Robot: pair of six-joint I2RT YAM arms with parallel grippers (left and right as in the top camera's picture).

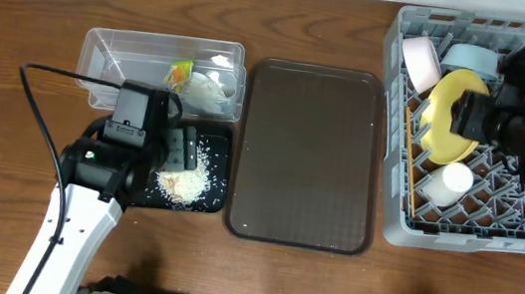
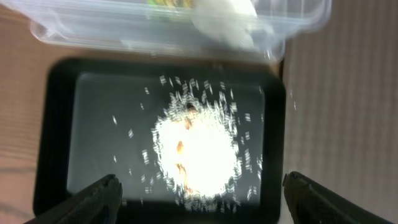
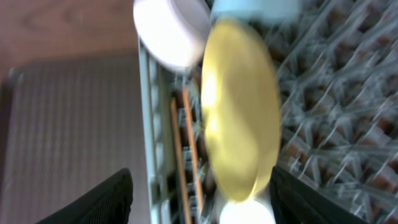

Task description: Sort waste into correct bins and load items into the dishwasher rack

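my right gripper (image 3: 200, 173) and left gripper (image 2: 202, 177) are open, both empty; ahead of the right one a round smooth yellow plate (image 3: 239, 106) stands in the grey plastic lattice rack (image 3: 336, 93).

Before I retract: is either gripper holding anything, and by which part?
Nothing is held. The left gripper hangs open above the rice; the right gripper is open over the yellow plate standing in the rack.
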